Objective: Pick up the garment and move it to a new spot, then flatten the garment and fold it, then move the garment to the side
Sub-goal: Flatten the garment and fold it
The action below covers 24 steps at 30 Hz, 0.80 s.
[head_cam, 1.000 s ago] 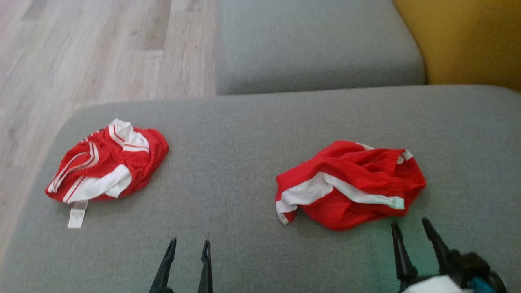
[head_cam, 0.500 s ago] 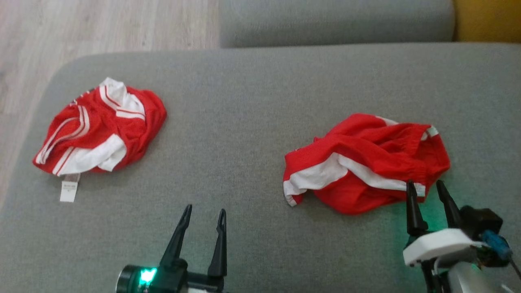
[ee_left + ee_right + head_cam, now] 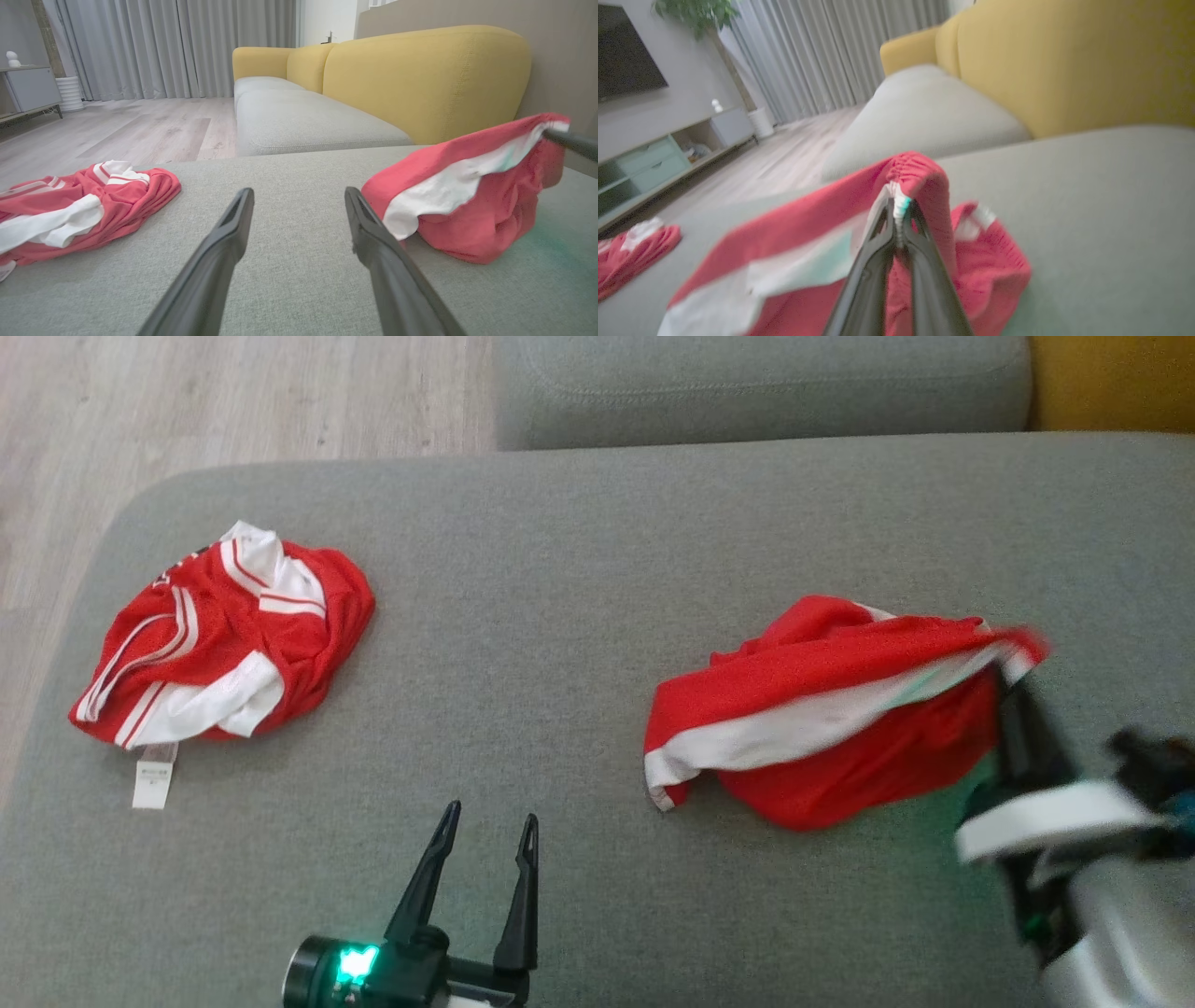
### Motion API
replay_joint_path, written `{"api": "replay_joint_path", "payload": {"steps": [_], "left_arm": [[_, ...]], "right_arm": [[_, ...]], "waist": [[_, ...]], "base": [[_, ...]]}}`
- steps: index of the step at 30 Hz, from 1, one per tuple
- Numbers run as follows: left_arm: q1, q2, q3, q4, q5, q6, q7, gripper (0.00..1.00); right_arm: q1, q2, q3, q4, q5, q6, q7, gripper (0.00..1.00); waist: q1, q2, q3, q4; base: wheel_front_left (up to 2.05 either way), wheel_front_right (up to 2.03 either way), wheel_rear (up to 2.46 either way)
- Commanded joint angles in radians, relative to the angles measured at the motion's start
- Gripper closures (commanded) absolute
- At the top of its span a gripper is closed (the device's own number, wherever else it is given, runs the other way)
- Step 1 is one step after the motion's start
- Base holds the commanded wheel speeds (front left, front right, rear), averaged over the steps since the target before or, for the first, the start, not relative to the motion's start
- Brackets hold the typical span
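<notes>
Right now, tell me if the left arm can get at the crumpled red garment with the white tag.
Probably yes. The left gripper is open, and only bare grey cushion lies between it and the tagged red garment, ahead and to its left.

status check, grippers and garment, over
Right gripper shut on right garment, its edge raised off the cushion. Left gripper open, touching nothing. Second garment apart at left, not in the way.
</notes>
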Motion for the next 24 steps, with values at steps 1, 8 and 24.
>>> {"api": "replay_joint_path", "payload": {"steps": [1, 8, 24], "left_arm": [[-0.034, -0.005, 0.021, -0.029, 0.012, 0.006, -0.005, 0.0], [-0.026, -0.005, 0.014, -0.024, 0.007, -0.004, -0.005, 0.0], [-0.041, -0.005, -0.005, -0.018, -0.012, -0.007, -0.005, 0.0]], "right_arm": [[-0.052, -0.026, 0.003, -0.043, 0.001, 0.007, -0.007, 1.0], [-0.209, -0.133, -0.061, -0.158, -0.032, 0.007, -0.007, 1.0], [-0.231, -0.02, 0.445, 0.007, 0.005, 0.007, -0.007, 0.53]], "waist": [[-0.0001, 0.0, -0.008, -0.005], [-0.0001, 0.0, -0.05, -0.018], [-0.0001, 0.0, -0.067, 0.08]], "base": [[0.0, 0.0, 0.0], [0.0, 0.0, 0.0], [0.0, 0.0, 0.0]]}}
